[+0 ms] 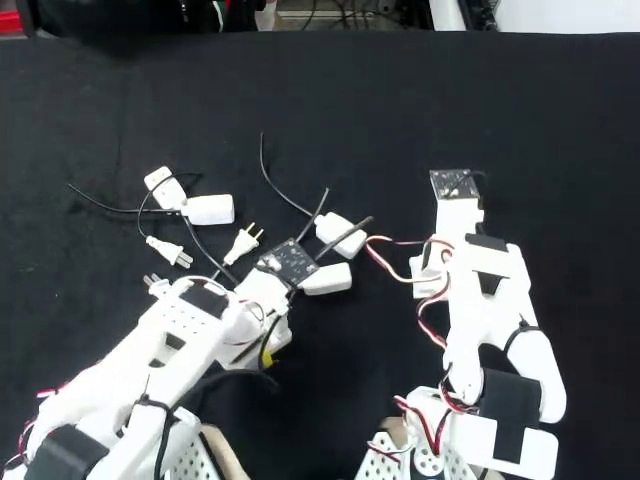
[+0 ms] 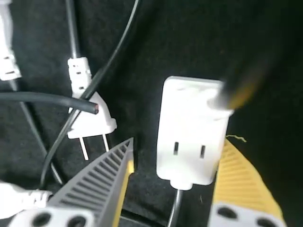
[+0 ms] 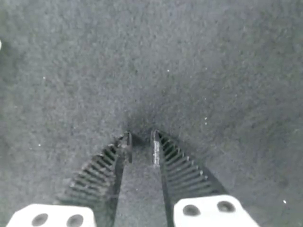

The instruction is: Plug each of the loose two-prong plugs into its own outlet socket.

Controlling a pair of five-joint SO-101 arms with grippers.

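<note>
A white outlet socket [image 2: 189,132] with two slots facing up lies on the black cloth between the open fingers of my left gripper [image 2: 177,146]. The yellow finger [image 2: 239,175] is at its edge and the grey finger [image 2: 106,175] stands a little apart. In the high view this gripper [image 1: 288,262] sits beside that socket [image 1: 327,279]. A loose two-prong plug [image 2: 90,120] lies just beside the grey finger, under a black wire. Other plugs [image 1: 243,243] [image 1: 170,252] lie to the left. My right gripper [image 1: 455,185] [image 3: 140,142] rests slightly open over bare cloth, holding nothing.
More white sockets [image 1: 335,230] [image 1: 210,209] [image 1: 165,187] and tangled black wires [image 1: 285,195] spread over the middle left of the cloth. Red and white servo leads [image 1: 395,262] hang between the arms. The cloth's far and right parts hold nothing.
</note>
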